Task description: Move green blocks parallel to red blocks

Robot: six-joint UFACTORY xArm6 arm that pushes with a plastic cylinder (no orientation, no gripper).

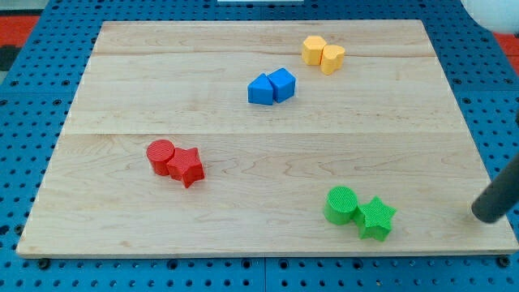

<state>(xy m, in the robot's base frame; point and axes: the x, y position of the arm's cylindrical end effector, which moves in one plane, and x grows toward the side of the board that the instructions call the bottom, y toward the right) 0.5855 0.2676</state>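
Two green blocks touching, pair axis left-right; my tip right, apart.

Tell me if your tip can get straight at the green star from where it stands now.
Probably yes. My tip stands at the view's right of the green star, with only bare board between them. The green cylinder sits on the star's far side, touching it.

My rod's a plain dark cylinder, matte black, smooth-sided, no markings or cables showing, and my tip ends blunt and rounded.
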